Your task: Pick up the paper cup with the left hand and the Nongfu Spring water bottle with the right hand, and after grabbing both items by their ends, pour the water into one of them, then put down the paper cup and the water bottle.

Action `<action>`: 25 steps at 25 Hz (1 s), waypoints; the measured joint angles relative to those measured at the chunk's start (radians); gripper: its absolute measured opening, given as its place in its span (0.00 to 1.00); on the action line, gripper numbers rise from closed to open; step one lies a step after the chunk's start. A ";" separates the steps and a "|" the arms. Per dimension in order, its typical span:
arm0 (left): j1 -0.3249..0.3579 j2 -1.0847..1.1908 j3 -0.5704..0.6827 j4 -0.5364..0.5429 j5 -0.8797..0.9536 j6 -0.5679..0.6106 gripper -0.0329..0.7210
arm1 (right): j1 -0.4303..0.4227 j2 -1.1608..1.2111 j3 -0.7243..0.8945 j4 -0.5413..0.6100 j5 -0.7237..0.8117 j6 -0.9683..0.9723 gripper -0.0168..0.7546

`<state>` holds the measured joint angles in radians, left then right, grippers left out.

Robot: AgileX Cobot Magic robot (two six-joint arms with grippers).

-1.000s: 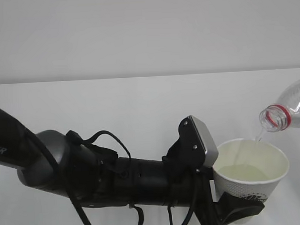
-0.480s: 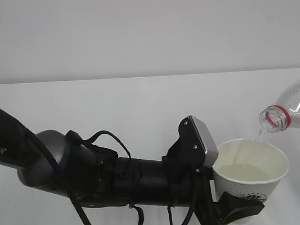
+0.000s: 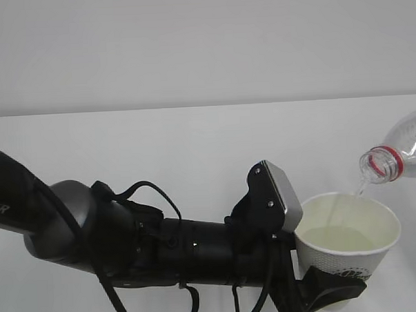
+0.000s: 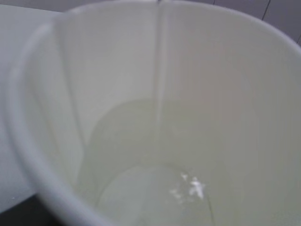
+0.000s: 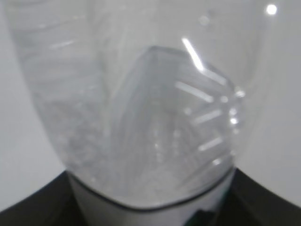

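1. The left pincer is clenched around the lower part of the small white tapered paper cup. The cup is held up above the white table, at the lower right of the exterior view.
2. The right pincer is not seen in the exterior view. In the right wrist view only black parts are seen at the bottom edge, right under the tall clear plastic water bottle. The bottle is judged to be grasped there at its end, but the fingers are not shown.
3. The bottle is tipped with its red neck ring and open mouth just above the far rim of the cup.
4. A thin stream of clear water is being run down the inside wall of the cup, and a small pool is seen at the bottom.
5. Both things are judged to be picked up, and the pouring is under way. Putting the cup and the bottle down is left to do.
6. Most of the bottle is cut off at the right edge, and its label cannot be made out. The cup's logo is partly hidden by the pincer.
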<state>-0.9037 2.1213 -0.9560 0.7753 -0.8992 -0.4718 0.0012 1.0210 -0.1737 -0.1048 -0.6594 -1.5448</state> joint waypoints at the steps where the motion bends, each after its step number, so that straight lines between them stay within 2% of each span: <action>1: 0.000 0.000 0.000 0.000 0.000 0.000 0.70 | 0.000 0.000 0.000 0.000 0.000 0.000 0.62; 25: 0.000 0.000 0.000 0.000 0.002 0.000 0.70 | 0.000 0.000 0.000 0.001 0.000 -0.007 0.62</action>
<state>-0.9037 2.1213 -0.9560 0.7753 -0.8974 -0.4718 0.0012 1.0210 -0.1737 -0.1042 -0.6594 -1.5518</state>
